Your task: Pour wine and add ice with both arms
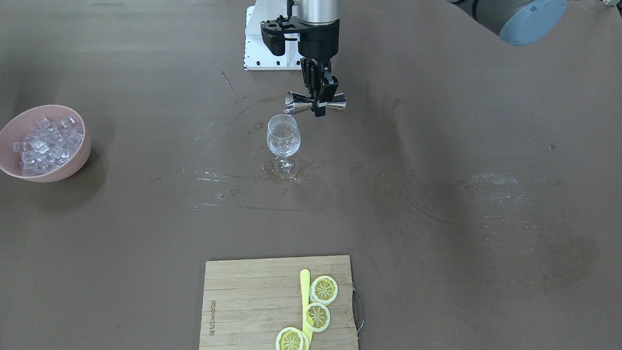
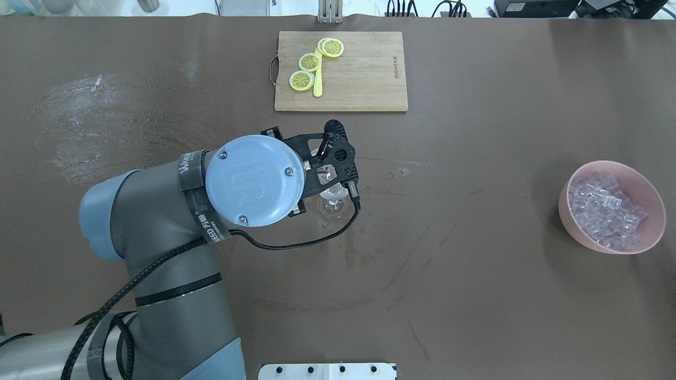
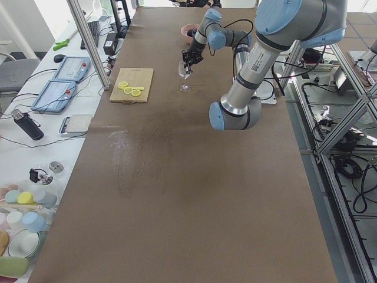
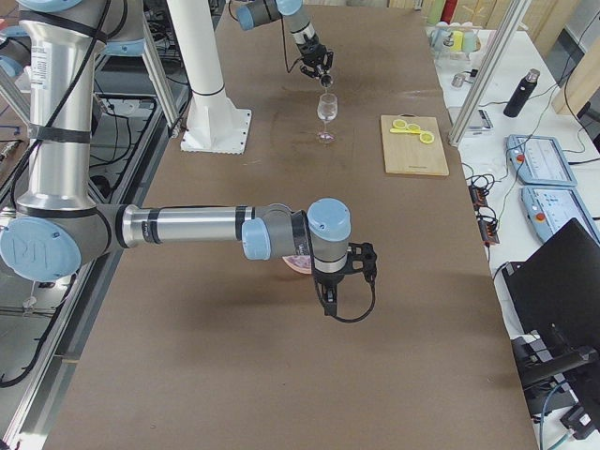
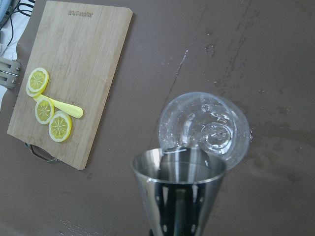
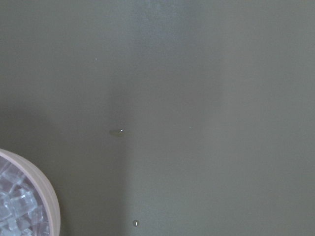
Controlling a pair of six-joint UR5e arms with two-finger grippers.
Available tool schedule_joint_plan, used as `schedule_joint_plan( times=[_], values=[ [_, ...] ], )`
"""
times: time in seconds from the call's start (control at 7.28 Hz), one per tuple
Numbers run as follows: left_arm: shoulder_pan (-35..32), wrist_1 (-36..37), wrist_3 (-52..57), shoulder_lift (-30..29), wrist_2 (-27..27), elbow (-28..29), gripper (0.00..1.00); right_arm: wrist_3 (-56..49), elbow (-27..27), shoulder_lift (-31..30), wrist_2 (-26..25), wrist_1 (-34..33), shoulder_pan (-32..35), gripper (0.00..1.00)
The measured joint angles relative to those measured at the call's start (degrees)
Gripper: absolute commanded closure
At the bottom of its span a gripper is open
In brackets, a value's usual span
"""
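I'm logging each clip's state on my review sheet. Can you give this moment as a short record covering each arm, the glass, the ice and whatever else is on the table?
left gripper: jaws shut on steel jigger, tipped sideways over the glass rim
wine glass: upright, clear liquid streaming in
right gripper: beside the pink bowl; open or shut unclear
ice: heaped in the bowl
cutting board: lemon slices, yellow utensil
table: wet patches around the glass

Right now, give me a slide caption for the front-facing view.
Left gripper tips a steel jigger into the wine glass; ice sits in the pink bowl.
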Motion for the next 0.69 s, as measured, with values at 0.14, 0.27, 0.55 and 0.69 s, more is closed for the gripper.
schedule_joint_plan(
  times=[0.14, 0.27, 0.55, 0.69],
  values=[
    [0.3, 0.4, 0.0, -0.5, 0.7, 0.7, 1.0, 0.0, 0.0, -0.1, 0.2, 0.0, 0.0, 0.0],
    [0.5, 1.1, 0.0, -1.1, 0.9, 1.1, 1.0, 0.0, 0.0, -0.1, 0.2, 0.0, 0.0, 0.0],
    [0.7, 4.2, 0.0, -2.9, 1.7, 1.5, 1.0, 0.0, 0.0, -0.1, 0.2, 0.0, 0.0, 0.0],
    [1.0, 5.3, 0.0, -3.6, 2.4, 1.8, 1.0, 0.0, 0.0, -0.2, 0.2, 0.0, 0.0, 0.0]
  ],
)
